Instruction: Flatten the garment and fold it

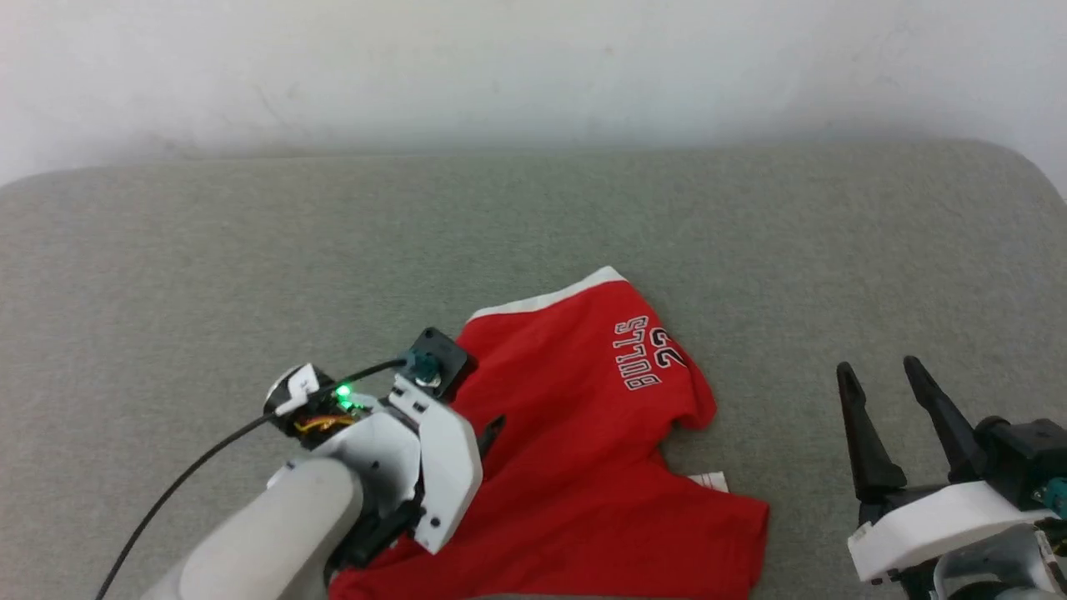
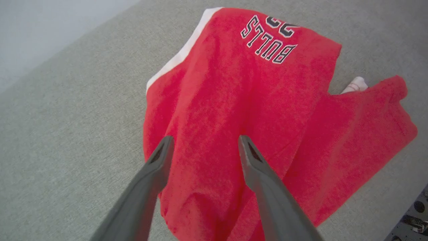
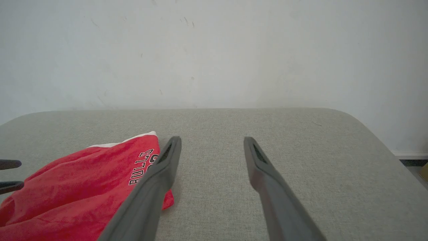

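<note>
The red shorts (image 1: 583,433) lie crumpled on the grey padded surface (image 1: 250,250), one leg pointing away with a white stripe (image 1: 542,302) and the "BULLS 23" print (image 1: 650,354) near its hem. A white label (image 1: 708,481) pokes out at the crotch. My left gripper (image 2: 205,139) is open, its fingers spread over the red fabric (image 2: 234,93) near the shorts' left edge, with nothing pinched between them. My right gripper (image 1: 879,367) stands open over bare surface, to the right of the shorts (image 3: 83,180) and apart from them.
A white wall (image 1: 533,67) runs along the far edge of the surface. The surface ends in a rounded corner at the far right (image 1: 1025,167). A black cable (image 1: 192,475) trails from my left wrist. My left gripper's fingertips (image 3: 8,164) show at the right wrist view's left edge.
</note>
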### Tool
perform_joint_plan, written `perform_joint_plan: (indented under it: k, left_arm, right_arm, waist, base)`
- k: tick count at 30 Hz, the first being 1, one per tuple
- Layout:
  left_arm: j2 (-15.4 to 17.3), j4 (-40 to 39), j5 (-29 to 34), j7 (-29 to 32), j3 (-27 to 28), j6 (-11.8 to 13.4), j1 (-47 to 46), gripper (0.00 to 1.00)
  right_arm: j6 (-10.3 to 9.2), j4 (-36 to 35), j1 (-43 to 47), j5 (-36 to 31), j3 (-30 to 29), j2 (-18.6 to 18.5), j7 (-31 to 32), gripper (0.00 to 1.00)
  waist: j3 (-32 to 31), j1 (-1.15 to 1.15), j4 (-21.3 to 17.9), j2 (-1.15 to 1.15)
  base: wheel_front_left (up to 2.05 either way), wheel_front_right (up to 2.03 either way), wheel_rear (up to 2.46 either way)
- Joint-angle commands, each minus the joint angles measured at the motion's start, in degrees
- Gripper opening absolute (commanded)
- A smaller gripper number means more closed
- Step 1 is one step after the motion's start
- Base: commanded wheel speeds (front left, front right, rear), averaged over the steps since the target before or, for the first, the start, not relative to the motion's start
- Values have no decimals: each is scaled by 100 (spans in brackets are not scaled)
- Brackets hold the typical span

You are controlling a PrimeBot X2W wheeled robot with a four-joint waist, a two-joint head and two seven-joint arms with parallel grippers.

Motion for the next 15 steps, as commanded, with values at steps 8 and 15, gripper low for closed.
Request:
perform_joint_plan:
  k: [8,15]
  left_arm:
    - [-317,1423,-9,75,-65,-195,-534,100]
    - [-506,2499,-136,431,-283,-541,-756,98]
  right_arm:
    - [-5,131,-227,21,61,13,-60,100]
    - [-5,227,-316,49,117,13,-114,100]
  waist:
    - [462,-1,-519,0]
    - [541,-1,-605,0]
  base:
    - [0,0,0]
    - [0,0,0]
